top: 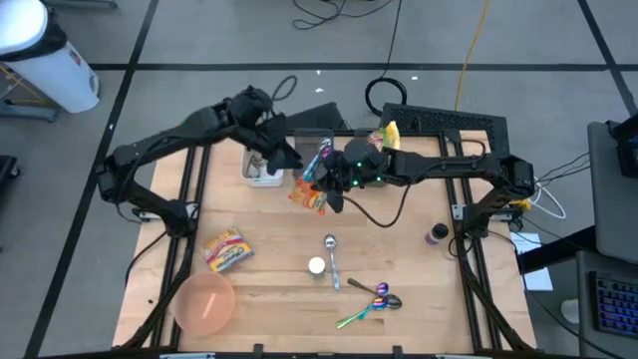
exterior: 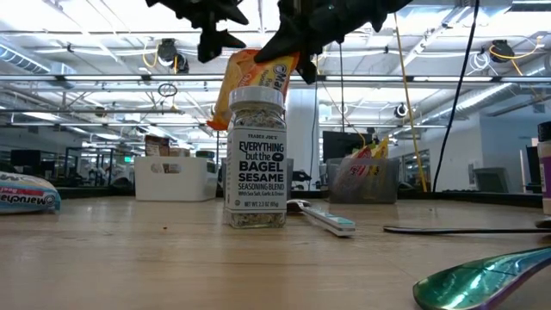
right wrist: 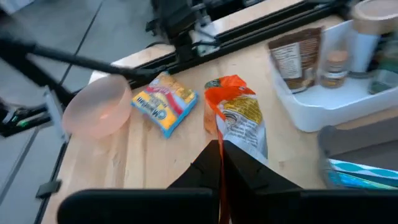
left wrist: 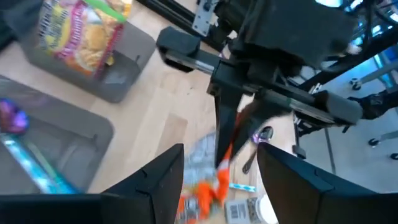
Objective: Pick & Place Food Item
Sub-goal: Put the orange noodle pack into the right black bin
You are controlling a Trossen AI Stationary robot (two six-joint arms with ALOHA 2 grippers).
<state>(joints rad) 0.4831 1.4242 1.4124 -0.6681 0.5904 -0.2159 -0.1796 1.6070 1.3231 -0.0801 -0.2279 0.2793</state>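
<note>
My right arm reaches in from the table's right edge, elbow bent at the far side, forearm stretched across toward the middle, and my right gripper is clenched on the top edge of the orange snack packet, which hangs from it above the wood, clear of the surface. Through my right wrist I look down past my pinched fingers at that packet dangling below them, with a second, yellow-and-blue noodle packet lying flat on the table near a pink bowl. My left arm comes in from the left edge, arched high, and my left gripper sits just beside the packet with its fingers spread apart, grasping nothing; from my left wrist I see the packet in the gap between my own two fingers. Behind my left gripper stands the white bin. From table height, the packet hangs behind a seasoning jar.
</note>
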